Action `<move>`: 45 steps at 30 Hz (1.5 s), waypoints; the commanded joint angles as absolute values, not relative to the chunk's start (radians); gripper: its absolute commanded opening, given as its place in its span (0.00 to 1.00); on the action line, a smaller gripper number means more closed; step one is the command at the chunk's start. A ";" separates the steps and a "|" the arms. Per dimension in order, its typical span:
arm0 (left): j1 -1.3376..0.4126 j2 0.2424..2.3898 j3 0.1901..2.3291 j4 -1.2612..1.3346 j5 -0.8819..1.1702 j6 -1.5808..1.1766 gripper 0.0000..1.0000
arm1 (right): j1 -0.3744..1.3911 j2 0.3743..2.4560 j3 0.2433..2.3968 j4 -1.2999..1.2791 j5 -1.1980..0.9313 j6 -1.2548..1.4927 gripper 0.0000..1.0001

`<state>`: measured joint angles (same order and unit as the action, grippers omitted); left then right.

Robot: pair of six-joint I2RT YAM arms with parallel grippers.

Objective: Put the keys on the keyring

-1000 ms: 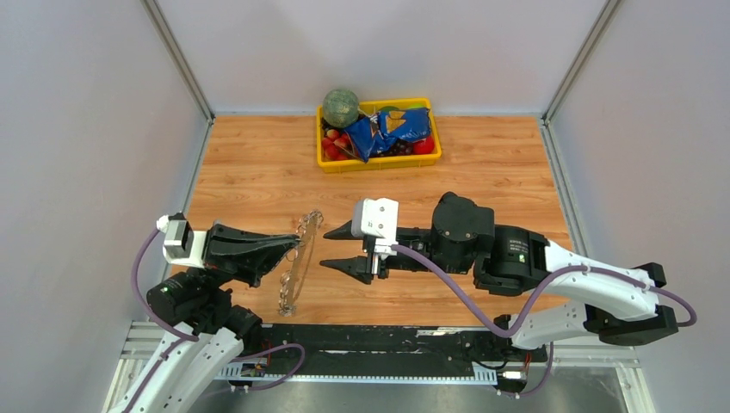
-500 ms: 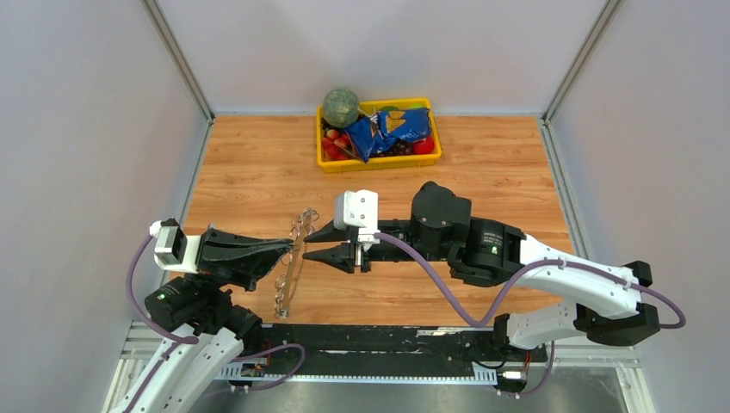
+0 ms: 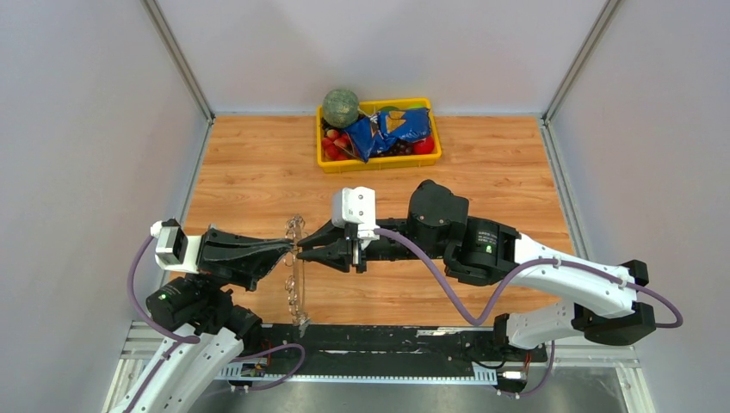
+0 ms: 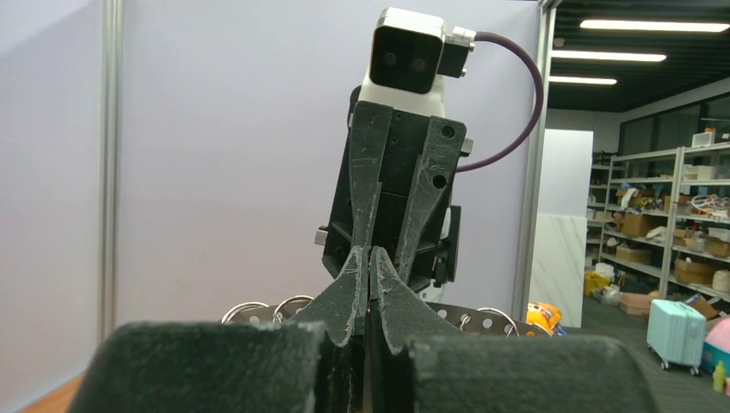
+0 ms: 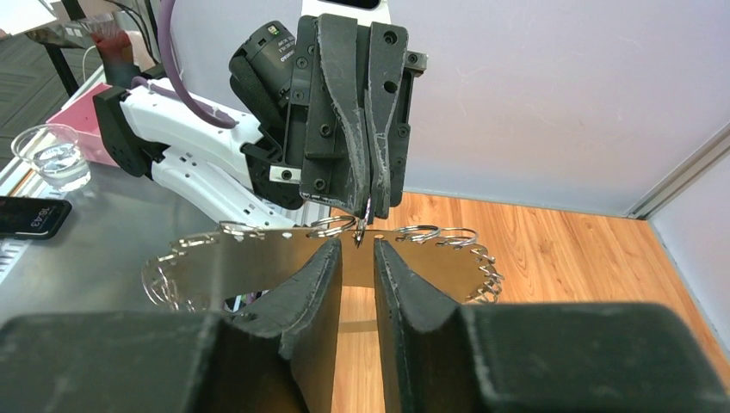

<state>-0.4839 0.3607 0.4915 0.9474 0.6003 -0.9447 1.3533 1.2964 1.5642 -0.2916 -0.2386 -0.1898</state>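
The keyring [image 3: 297, 284] is a thin silver band with small rings along its edge, standing on edge above the table near the front. My left gripper [image 3: 291, 250] is shut on its top edge; in the right wrist view its fingers [image 5: 349, 129] pinch the keyring [image 5: 232, 258] from above. My right gripper [image 3: 303, 250] faces it from the right, tip to tip. The right gripper [image 5: 357, 249] has its jaws a narrow gap apart with nothing between them, just short of the band. In the left wrist view the keyring [image 4: 482, 320] curves behind my left gripper [image 4: 370, 258]. The keys are out of view.
A yellow tray [image 3: 379, 161] at the back of the wooden table holds a green melon [image 3: 341, 107], a blue bag [image 3: 392, 131] and red items. Off the table's near side sit a glass [image 5: 52, 155] and a phone [image 5: 30, 215].
My right arm has moved left until its fingertips meet the keyring, and its jaws have narrowed. The left gripper stays shut on the keyring, whose lower end has swung slightly.
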 commanded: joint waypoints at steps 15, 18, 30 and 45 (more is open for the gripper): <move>-0.485 0.354 0.490 0.999 0.575 -0.942 0.00 | 1.350 1.319 1.613 -0.224 -0.258 -0.166 0.00; -0.485 0.352 0.491 1.000 0.580 -0.943 0.00 | 1.349 1.312 1.612 -0.225 -0.240 -0.164 0.00; -0.485 0.298 0.637 0.427 0.621 -0.788 0.35 | 1.324 1.207 1.537 -0.308 -0.161 -0.169 0.00; -0.486 0.406 0.787 0.096 0.696 -0.627 0.51 | 1.321 1.050 1.427 -0.515 -0.071 -0.178 0.00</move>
<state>-0.4839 0.3428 0.7467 0.1974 0.6506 -0.6872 1.3239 1.0988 1.4384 -0.4694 -0.1246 -0.1776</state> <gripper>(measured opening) 0.505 0.005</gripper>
